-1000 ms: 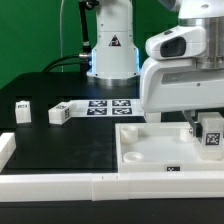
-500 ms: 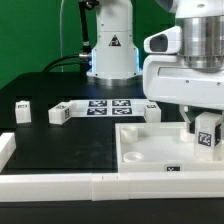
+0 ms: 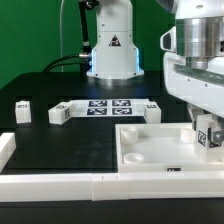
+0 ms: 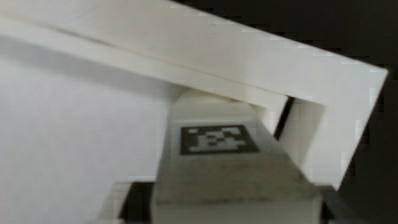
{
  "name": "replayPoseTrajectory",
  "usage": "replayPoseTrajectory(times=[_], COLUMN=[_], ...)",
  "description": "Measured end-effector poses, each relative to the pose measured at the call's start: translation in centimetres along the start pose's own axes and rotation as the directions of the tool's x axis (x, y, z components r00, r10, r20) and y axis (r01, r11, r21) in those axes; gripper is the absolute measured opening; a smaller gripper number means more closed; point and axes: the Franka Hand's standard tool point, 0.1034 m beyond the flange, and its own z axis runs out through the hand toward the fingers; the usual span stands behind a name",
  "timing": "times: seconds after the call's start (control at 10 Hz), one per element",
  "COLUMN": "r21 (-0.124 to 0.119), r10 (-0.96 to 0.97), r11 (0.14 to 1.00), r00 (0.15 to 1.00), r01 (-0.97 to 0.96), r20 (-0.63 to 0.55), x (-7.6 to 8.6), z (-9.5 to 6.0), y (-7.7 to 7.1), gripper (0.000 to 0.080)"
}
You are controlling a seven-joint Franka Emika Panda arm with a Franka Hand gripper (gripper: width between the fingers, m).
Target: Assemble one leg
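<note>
My gripper (image 3: pixel 209 133) is shut on a white leg (image 3: pixel 210 137) with a black-and-white tag and holds it over the corner of the large white tray-like panel (image 3: pixel 150 150) on the exterior view's right. In the wrist view the held leg (image 4: pixel 222 150) fills the middle, its far end close to the panel's raised rim (image 4: pixel 214 70); the black fingers (image 4: pixel 143 195) press its sides. Three more legs rest on the black table: one at the exterior view's left (image 3: pixel 22 108), one in the middle (image 3: pixel 58 114), one (image 3: pixel 151 110) behind the panel.
The marker board (image 3: pixel 108 106) lies flat behind the legs. The robot base (image 3: pixel 112 50) stands at the back. A white rail (image 3: pixel 60 185) runs along the table's front edge, with a white block (image 3: pixel 5 148) at the exterior view's left.
The gripper has turned in place with the leg in its grip, uncovering the leg behind the panel. The held leg is still over the panel's near right corner.
</note>
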Motion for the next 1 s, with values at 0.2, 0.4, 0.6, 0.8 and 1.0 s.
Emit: replayPoseTrajectory(times=[0.2, 0.4, 0.6, 0.8, 1.0], r21=[0.0, -0.001, 0.001, 0.003, 0.007], r10=[-0.07, -0.109, -0.474, -0.726, -0.894], r11=[0.998, 0.994, 0.881, 0.687, 0.448], r00=[0.998, 0.994, 0.881, 0.687, 0.448], r01=[0.07, 0.109, 0.474, 0.726, 0.894], r20=[0.001, 0.004, 0.008, 0.011, 0.013], x=[-0.04, -0.4, -0.7, -0.54, -0.79], z=[0.01, 0.04, 0.05, 0.2, 0.31], y=[0.0, 0.07, 0.23, 0.35, 0.45], gripper=[0.0453, 0.0576, 0.0645, 0.0648, 0.0648])
